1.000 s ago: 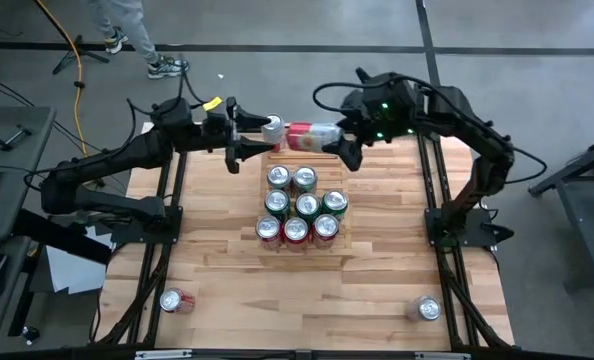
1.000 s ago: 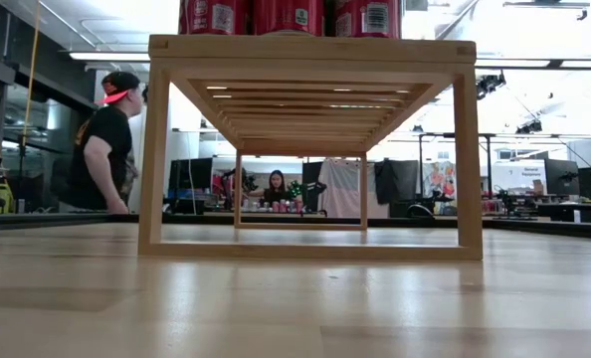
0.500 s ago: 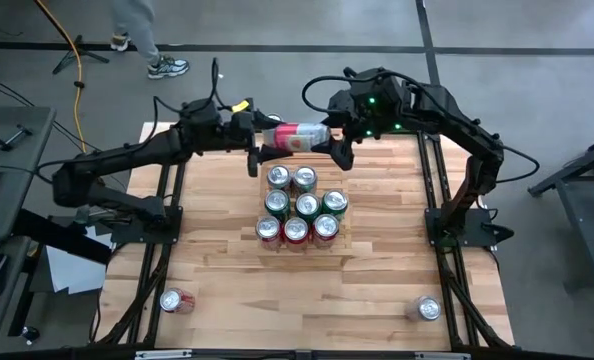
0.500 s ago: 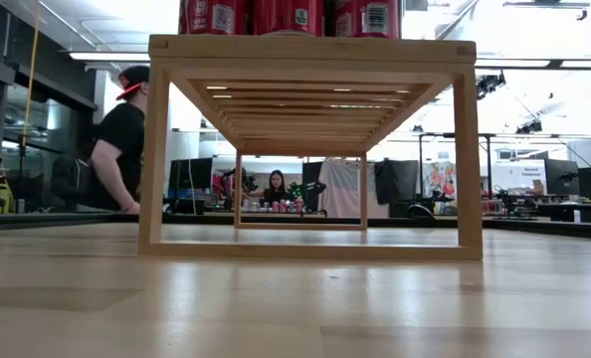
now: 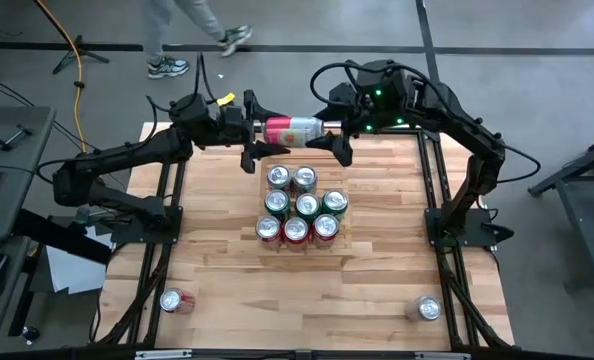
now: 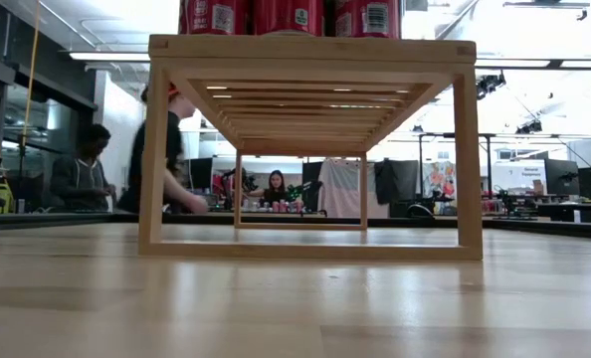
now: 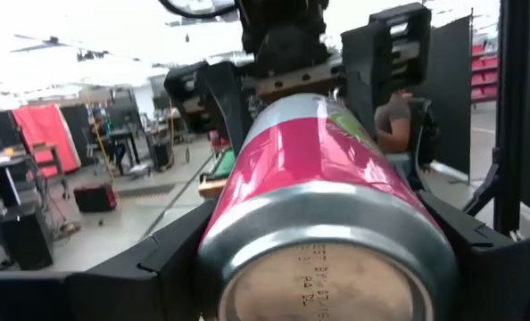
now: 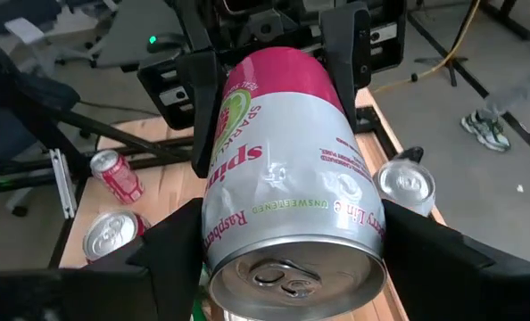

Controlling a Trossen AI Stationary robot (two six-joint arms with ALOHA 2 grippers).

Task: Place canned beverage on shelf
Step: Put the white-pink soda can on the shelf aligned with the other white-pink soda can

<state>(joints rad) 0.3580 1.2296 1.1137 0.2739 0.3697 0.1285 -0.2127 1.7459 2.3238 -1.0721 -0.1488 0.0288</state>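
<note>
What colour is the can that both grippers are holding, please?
The can is pink at one end, silver at the other, with pink lettering; the right wrist view shows it best.

Pink-and-silver can [image 5: 291, 130] over a pale wood shelf [image 6: 310, 48]

The shelf's cans [image 5: 297, 205] have silver tops with red or green sides; both arms are black.

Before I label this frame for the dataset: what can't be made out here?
- Shelf tiers: high view, covered by the standing cans.
- Those cans' upper parts: low view, cut off by the top edge.
- Pink can, held between left gripper and right gripper: brand partly legible in right wrist view; rim print blurred in left wrist view.
</note>
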